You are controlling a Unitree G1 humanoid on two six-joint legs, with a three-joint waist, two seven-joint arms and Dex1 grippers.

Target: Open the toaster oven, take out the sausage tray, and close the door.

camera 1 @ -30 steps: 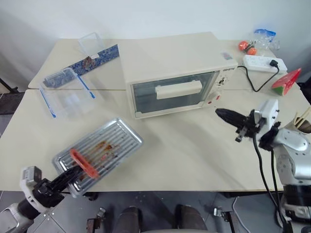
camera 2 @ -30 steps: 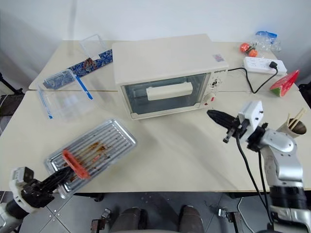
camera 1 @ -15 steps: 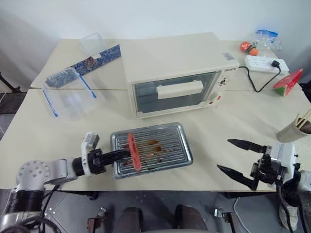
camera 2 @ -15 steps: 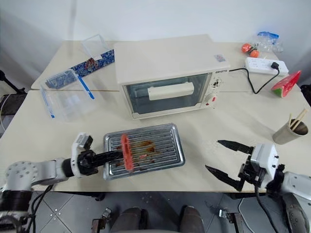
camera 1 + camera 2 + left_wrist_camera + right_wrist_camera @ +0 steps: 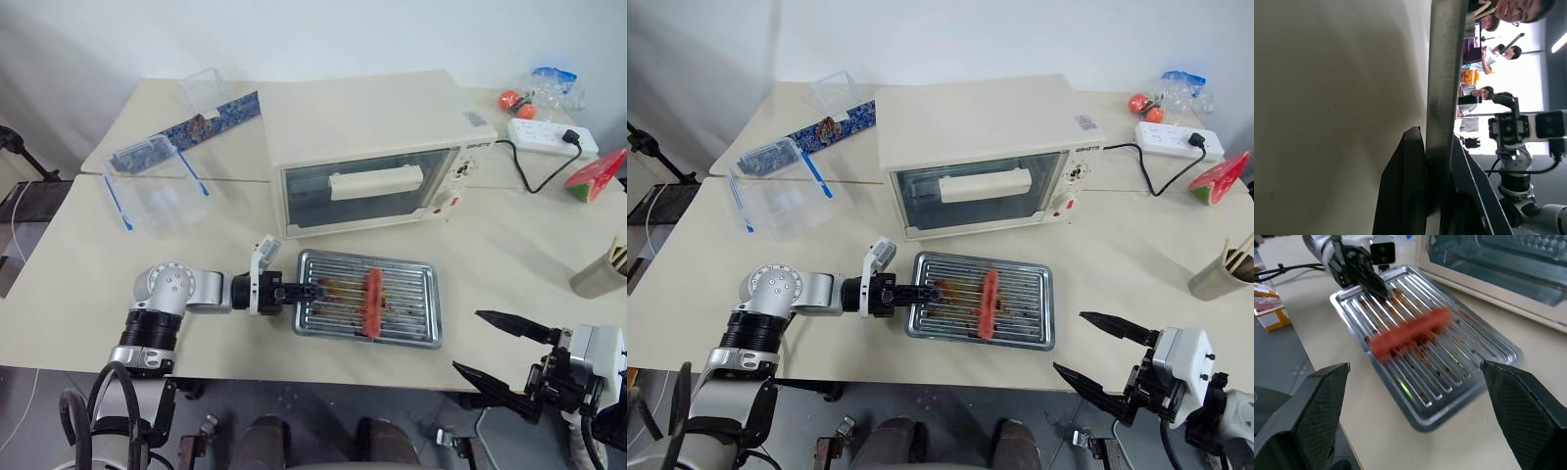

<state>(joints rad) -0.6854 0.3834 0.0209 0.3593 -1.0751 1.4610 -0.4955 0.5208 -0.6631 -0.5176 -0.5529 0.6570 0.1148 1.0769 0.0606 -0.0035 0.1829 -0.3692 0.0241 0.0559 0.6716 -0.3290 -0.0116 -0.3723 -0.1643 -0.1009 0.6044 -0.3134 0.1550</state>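
Observation:
The cream toaster oven stands at the back of the table, its glass door closed, the bar handle across it. In front of it the ridged silver sausage tray lies flat at table height. One red sausage sits across its ridges. My left gripper is shut on the tray's left rim, and its black fingers clamp the metal edge. My right gripper is open at the table's front right edge, apart from the tray, its fingers spread wide.
A clear container with blue clips sits at the back left. At the right are a power strip, a watermelon slice and a cup with sticks. The oven's black cord runs to the strip.
My left gripper has carried the tray from the front left corner rightward to the spot before the oven. The right gripper has opened and drawn back to the front edge.

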